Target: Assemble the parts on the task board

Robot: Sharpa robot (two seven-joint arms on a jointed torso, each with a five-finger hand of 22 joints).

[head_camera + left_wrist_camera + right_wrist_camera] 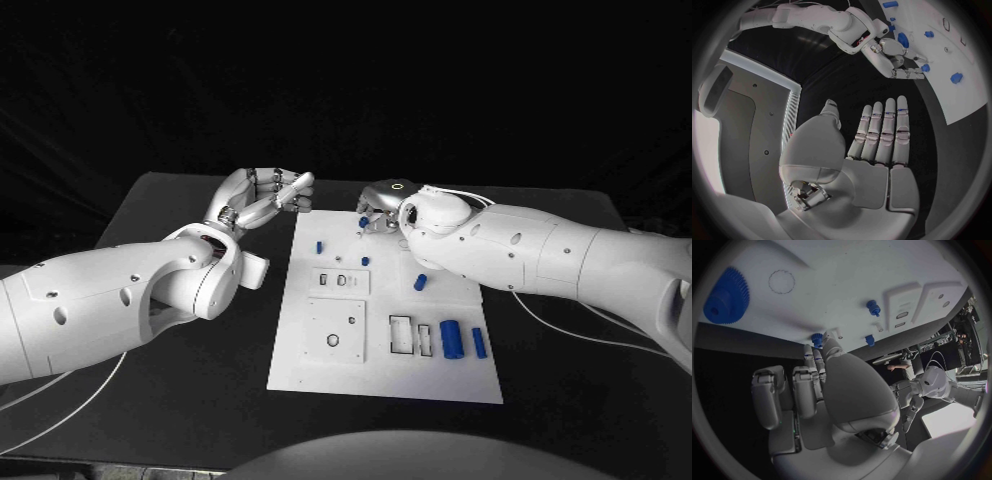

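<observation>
The white task board [387, 330] lies in the middle of the black tabletop [173, 380], and the left hand [267, 198] hovers off its far left corner, fingers partly curled and close together, holding nothing. At the board's far edge the right hand [382, 205] reaches its fingertips onto a small blue part [364, 222], though I can't tell whether it has pinched it. The part looks light, hard and slick, best taken by its sides.

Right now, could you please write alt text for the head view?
A white task board lies on a black table with small blue parts on it. The right robot hand reaches over its far end; the left robot hand hovers partly open beside it.
</observation>
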